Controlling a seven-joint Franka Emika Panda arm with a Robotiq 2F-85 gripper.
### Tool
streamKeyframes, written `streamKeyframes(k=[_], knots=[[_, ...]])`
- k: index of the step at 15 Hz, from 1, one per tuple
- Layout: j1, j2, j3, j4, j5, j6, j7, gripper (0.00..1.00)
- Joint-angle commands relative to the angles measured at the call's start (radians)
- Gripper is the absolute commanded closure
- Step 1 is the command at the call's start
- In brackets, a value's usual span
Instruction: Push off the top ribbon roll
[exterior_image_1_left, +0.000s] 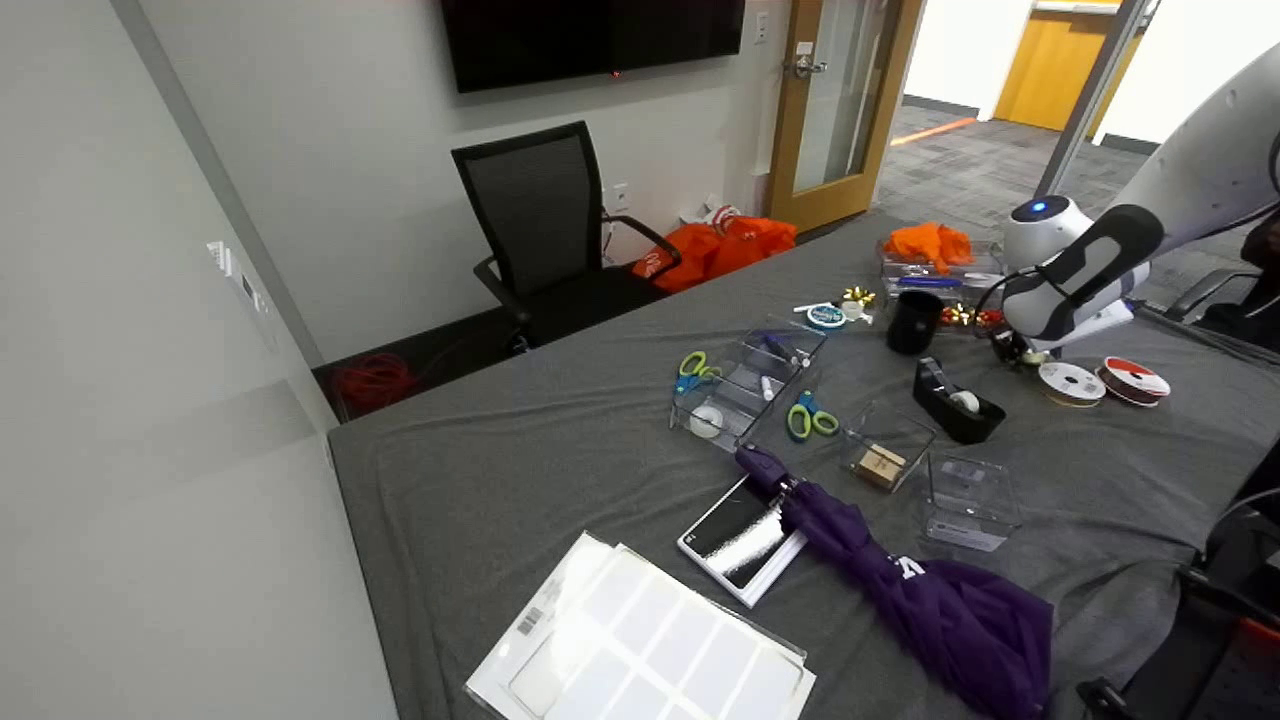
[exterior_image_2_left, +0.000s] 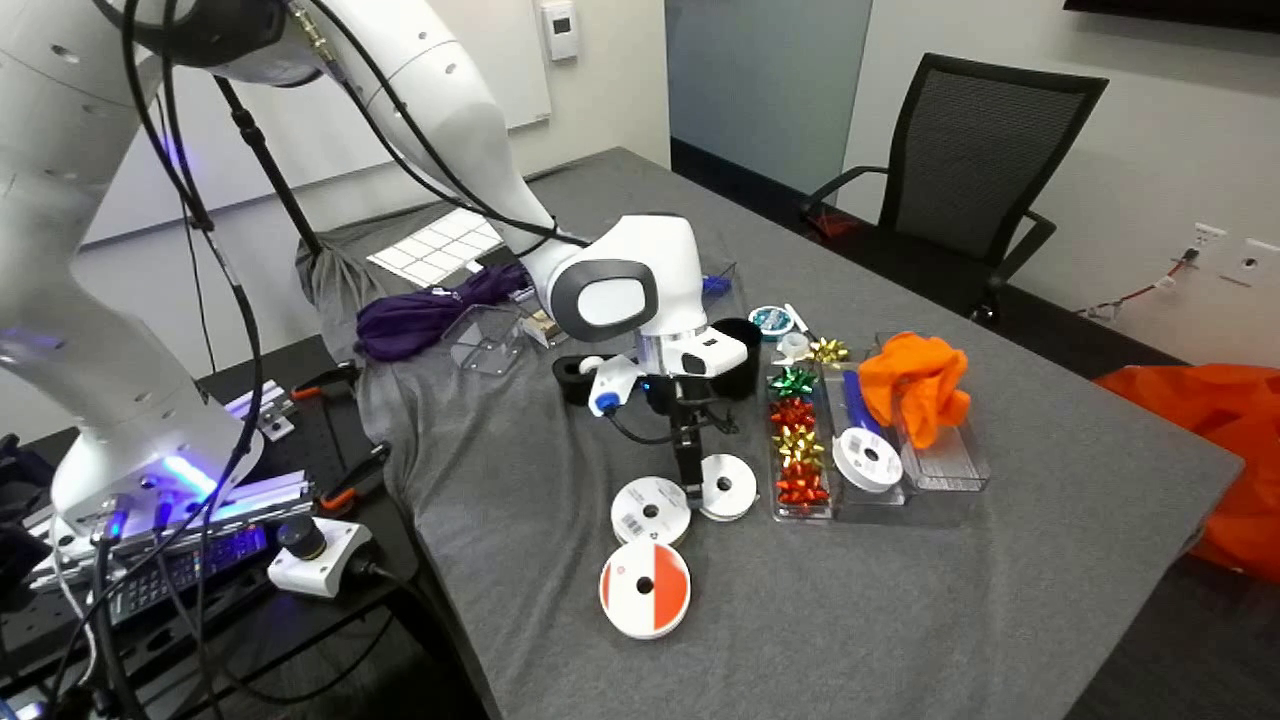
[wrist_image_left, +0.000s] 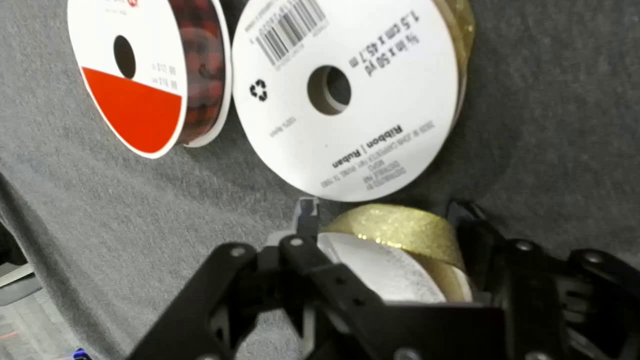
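Black and foremost, the claw (wrist_image_left: 384, 209) stands wide around what I take for the top roll (wrist_image_left: 385, 270), tilted right between its jaws, gripped or loose I can't tell, with the barcoded roll (wrist_image_left: 370, 105) just beside, likely blocking a push that way.

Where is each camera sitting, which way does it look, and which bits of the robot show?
In an exterior view: perched above the table, facing a chair and door; the arm shows at right.
In an exterior view: also raised, looking down over the table toward that chair; base, arm and fingers show.
Wrist view: at the arm's end, looking down; the fingers show at the bottom, either side of a gold ribbon roll.
All three share the red-and-white spool and the white spool beside it.
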Motion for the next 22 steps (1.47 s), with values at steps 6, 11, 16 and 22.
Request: streamKeyframes(k=[6,11,16,22], knots=[[0.015,0.019,-0.019,0.019,-0.011,0.001,0.016,0.97],[0.016,0.021,-0.024,0.018,-0.011,0.01,0.02,1.0],[0.015,0.017,-0.024,0.016,-0.011,0.007,0.017,0.94],[0.013,0.009,-0.022,0.01,-0.017,-0.004,-0.001,0.48]])
